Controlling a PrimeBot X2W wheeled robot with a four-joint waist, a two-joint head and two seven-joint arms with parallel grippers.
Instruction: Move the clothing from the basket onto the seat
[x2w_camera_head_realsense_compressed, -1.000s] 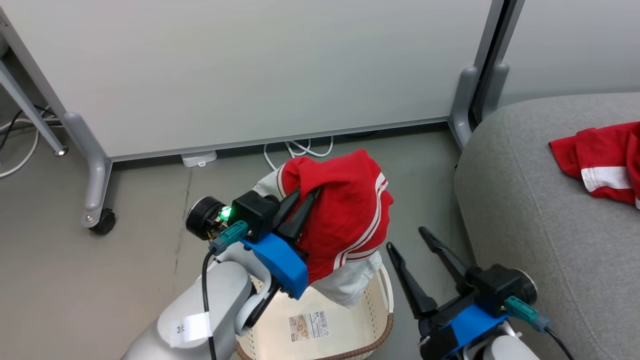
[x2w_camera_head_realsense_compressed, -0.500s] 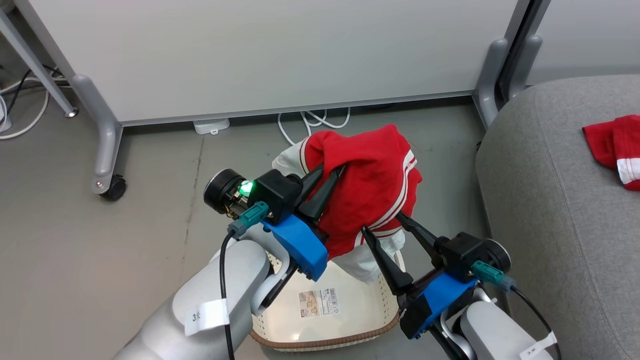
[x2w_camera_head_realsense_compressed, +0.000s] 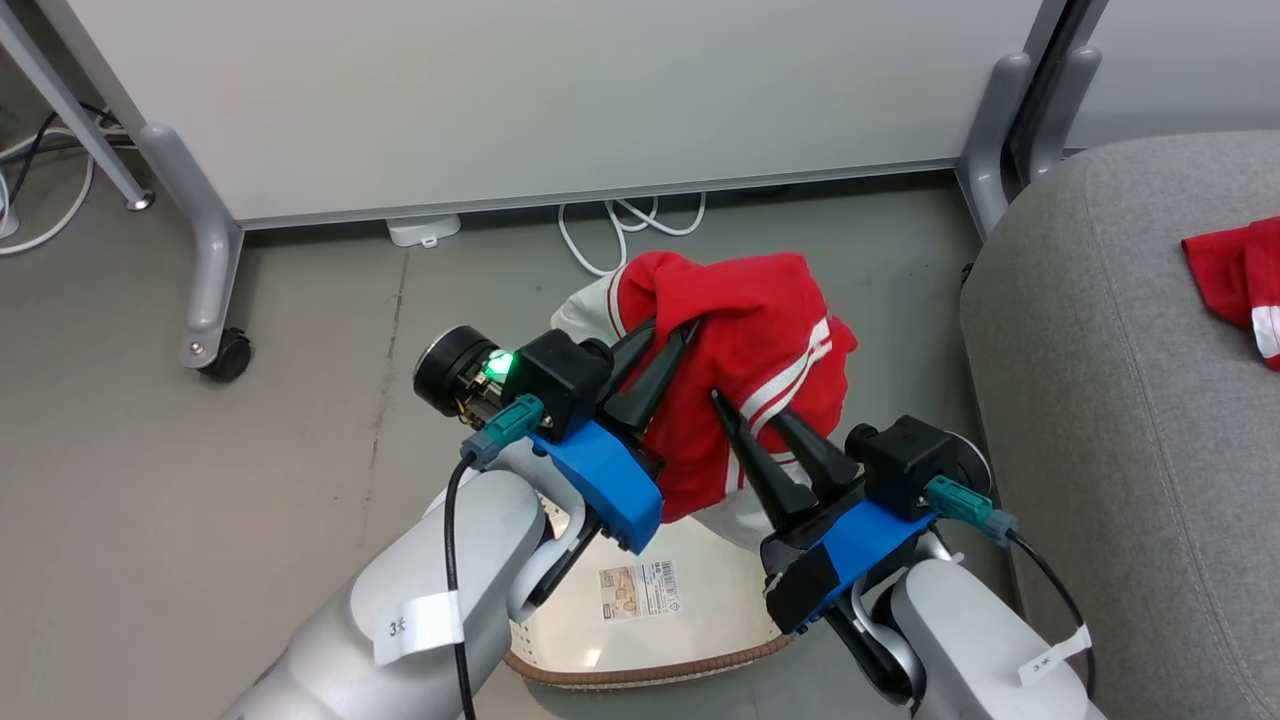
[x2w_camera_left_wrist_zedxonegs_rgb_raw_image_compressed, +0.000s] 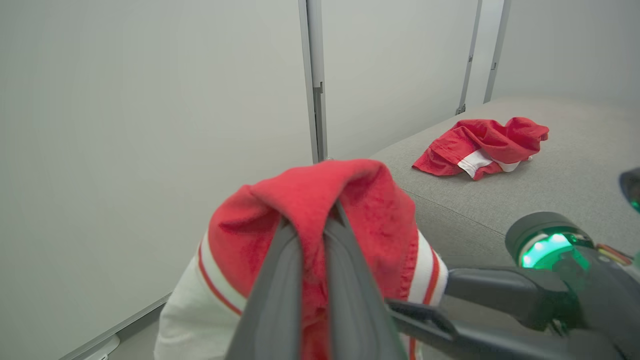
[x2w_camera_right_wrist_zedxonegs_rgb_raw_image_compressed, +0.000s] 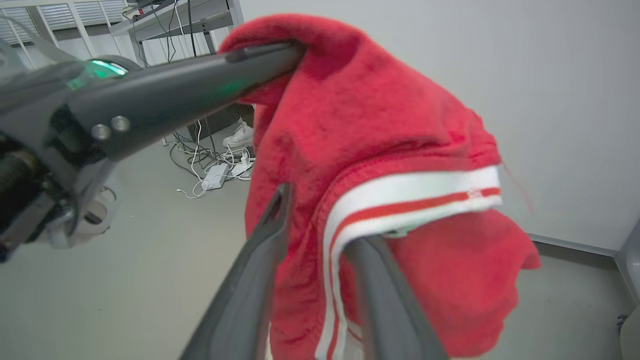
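A red clothing piece (x2w_camera_head_realsense_compressed: 745, 330) with white stripes hangs above the cream basket (x2w_camera_head_realsense_compressed: 650, 672), draped over my left gripper (x2w_camera_head_realsense_compressed: 672, 330), which is shut on a fold of it. In the left wrist view the red cloth (x2w_camera_left_wrist_zedxonegs_rgb_raw_image_compressed: 310, 200) is pinched between the two dark fingers (x2w_camera_left_wrist_zedxonegs_rgb_raw_image_compressed: 272, 290). My right gripper (x2w_camera_head_realsense_compressed: 750, 405) reaches in from the right, its jaws still apart and straddling the striped hem (x2w_camera_right_wrist_zedxonegs_rgb_raw_image_compressed: 400, 200). The grey seat (x2w_camera_head_realsense_compressed: 1100, 350) lies to the right, with another red garment (x2w_camera_head_realsense_compressed: 1235, 275) on it.
A white partition panel stands behind the basket, with grey legs and a caster (x2w_camera_head_realsense_compressed: 225, 355) on the floor at the left. White cables (x2w_camera_head_realsense_compressed: 620, 215) lie below the panel. A power strip (x2w_camera_right_wrist_zedxonegs_rgb_raw_image_compressed: 215, 175) and a white shoe (x2w_camera_right_wrist_zedxonegs_rgb_raw_image_compressed: 239, 135) show in the right wrist view.
My right gripper has moved left to the hanging clothing, and its jaws have narrowed around the striped hem. The head camera has shifted; the left grip is unchanged.
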